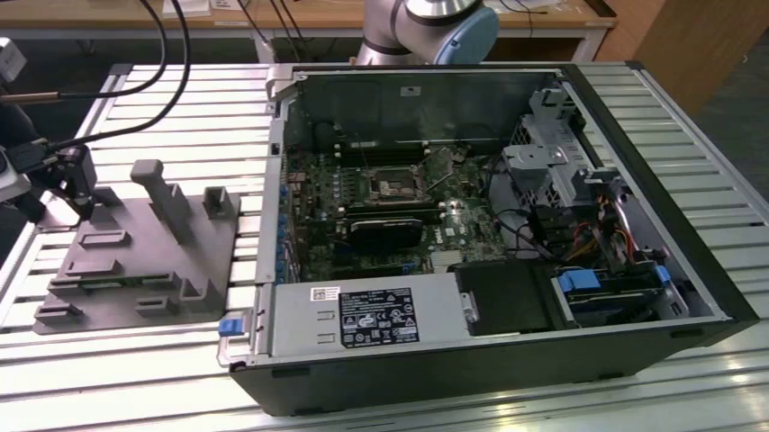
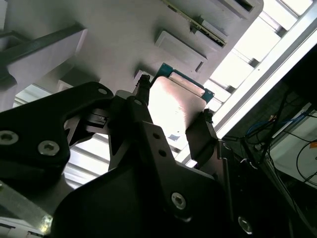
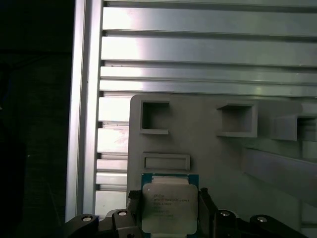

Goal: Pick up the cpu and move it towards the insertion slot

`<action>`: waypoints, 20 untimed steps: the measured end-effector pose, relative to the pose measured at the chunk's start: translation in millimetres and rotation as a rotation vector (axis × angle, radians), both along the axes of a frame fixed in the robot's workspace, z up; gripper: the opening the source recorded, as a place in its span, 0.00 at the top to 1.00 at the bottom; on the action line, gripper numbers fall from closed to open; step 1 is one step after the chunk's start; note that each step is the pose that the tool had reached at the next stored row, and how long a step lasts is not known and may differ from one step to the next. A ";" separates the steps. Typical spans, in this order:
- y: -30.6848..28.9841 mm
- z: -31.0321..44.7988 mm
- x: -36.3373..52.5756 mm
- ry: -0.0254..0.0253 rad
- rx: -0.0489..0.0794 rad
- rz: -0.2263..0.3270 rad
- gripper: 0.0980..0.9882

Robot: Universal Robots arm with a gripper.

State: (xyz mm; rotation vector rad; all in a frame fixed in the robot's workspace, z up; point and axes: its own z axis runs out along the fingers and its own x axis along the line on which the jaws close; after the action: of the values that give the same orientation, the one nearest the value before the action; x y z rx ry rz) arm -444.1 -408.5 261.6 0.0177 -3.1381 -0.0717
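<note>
The cpu, a small square chip with a silvery top and a green rim, sits between the two black fingers of my gripper at the edge of the grey fixture tray. In the second wrist view the cpu shines brightly, and the gripper has one finger against each of two opposite sides. The gripper hangs low over the tray at the exterior view's left. The insertion slot is on the green board inside the open computer case, well to the right of the gripper.
The open black computer case fills the middle and right of the slatted metal table. Upright posts stand on the tray close to the gripper. Cables run over the table at the exterior view's left. The arm's base is behind the case.
</note>
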 end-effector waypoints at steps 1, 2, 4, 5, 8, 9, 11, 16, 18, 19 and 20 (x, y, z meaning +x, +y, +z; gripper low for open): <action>0.0 0.4 0.0 0.0001 0.000 0.000 0.50; 0.0 0.8 0.0 0.0001 0.000 0.000 0.50; 0.0 1.3 0.0 -0.0001 0.000 0.000 0.50; 0.0 1.7 0.0 0.0000 0.000 0.000 0.50; 0.0 2.6 0.0 0.0000 0.000 0.000 0.50; 0.0 2.9 0.0 0.0000 0.000 0.000 0.50; 0.0 3.4 0.0 -0.0001 0.000 0.000 0.50; 0.0 4.9 0.0 0.0000 0.000 0.000 0.50; 0.0 5.5 0.0 0.0001 0.000 0.000 0.50; 0.0 5.8 0.0 0.0001 0.000 0.000 0.50; 0.0 6.2 0.0 0.0001 0.000 0.000 0.50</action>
State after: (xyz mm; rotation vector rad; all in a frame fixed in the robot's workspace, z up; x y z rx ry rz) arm -444.1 -408.5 267.8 0.0177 -3.1381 -0.0716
